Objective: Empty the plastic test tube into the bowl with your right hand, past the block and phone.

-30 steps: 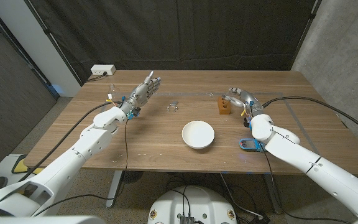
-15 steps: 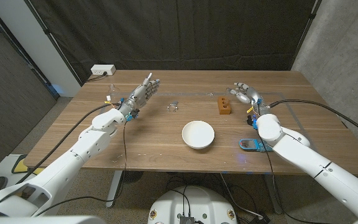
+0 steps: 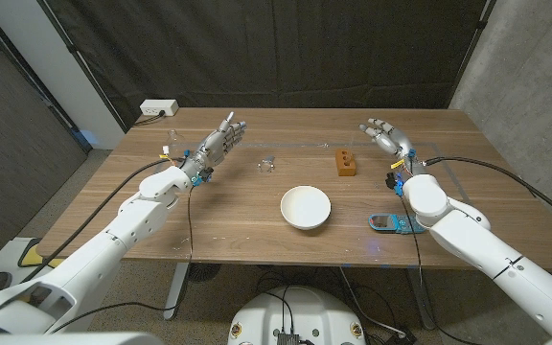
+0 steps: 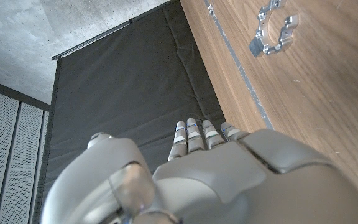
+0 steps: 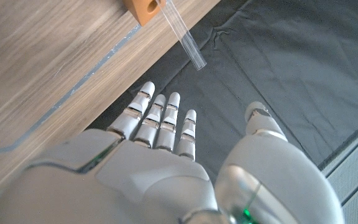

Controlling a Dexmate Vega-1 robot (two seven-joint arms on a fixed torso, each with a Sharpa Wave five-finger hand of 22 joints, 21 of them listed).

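A clear plastic test tube (image 5: 182,34) stands in the small orange block (image 3: 346,164) on the right half of the table; the block (image 5: 145,7) also shows in the right wrist view. My right hand (image 3: 386,137) hovers just right of and behind the block, fingers spread, holding nothing; its palm (image 5: 160,168) shows with the tube beyond the fingertips. The white bowl (image 3: 305,207) sits at the table's middle front. A blue phone (image 3: 388,222) lies near the front right, by my right forearm. My left hand (image 3: 220,140) is raised at the left with fingers straight and apart, and it is empty.
A small clear plastic piece (image 3: 266,164) lies between my left hand and the block, also seen as a clear clip (image 4: 272,34). A small clear object (image 3: 172,135) and a white power strip (image 3: 159,108) sit at the far left corner.
My right hand has drawn away from the block, moving up. The tube stays in the block. The left arm has not moved.
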